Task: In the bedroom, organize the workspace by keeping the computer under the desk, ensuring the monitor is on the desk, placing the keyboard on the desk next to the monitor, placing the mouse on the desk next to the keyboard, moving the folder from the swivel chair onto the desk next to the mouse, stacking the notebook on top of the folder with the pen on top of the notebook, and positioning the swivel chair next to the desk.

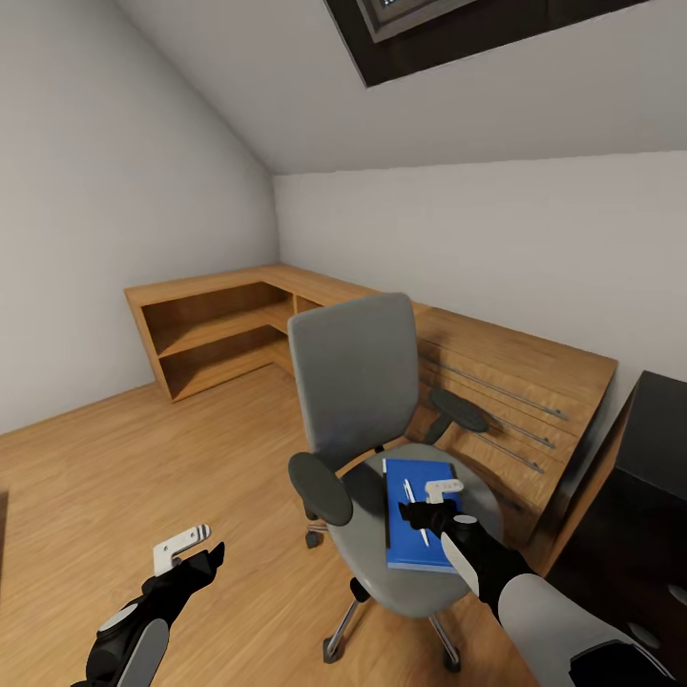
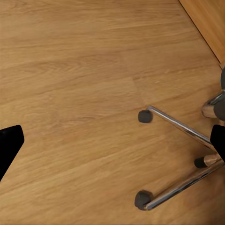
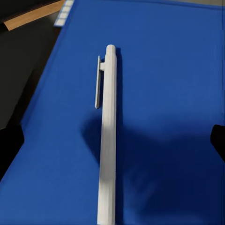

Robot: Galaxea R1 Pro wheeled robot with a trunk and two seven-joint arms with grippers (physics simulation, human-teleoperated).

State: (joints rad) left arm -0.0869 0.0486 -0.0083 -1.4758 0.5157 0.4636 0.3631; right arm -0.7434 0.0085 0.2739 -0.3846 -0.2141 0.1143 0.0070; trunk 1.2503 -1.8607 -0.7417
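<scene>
Black-fingered, the right pincer (image 1: pixel 431 506) hangs just above the pen (image 1: pixel 415 513), which lies along the folder (image 1: pixel 420 530) on the chair (image 1: pixel 382 458) seat. Its wrist view looks straight down the pen (image 3: pixel 108 136) against the blue folder (image 3: pixel 164 93), with the two fingertips showing dark at either side of the picture, well apart and touching nothing: the jaws stand wide, released. The step in hand looks like lifting the pen off so the folder can go to the worktop. Next, I judge, the pincer must drop squarely over the thin barrel and close across it; a stick that slim lying flat could roll or slip out.

The left pincer (image 1: pixel 191 553) hovers over the wooden floor (image 1: pixel 143 477) beside the chair, holding nothing; its fingers look spread. Its wrist view shows floorboards and the chair's silver star base (image 2: pixel 183 154) with casters.

The black cabinet (image 1: pixel 658 429) is cut off at the edge of the head view, beside the wooden worktop (image 1: pixel 496 382). Whether a notebook lies near the folder I cannot tell; the arm covers part of the seat.
</scene>
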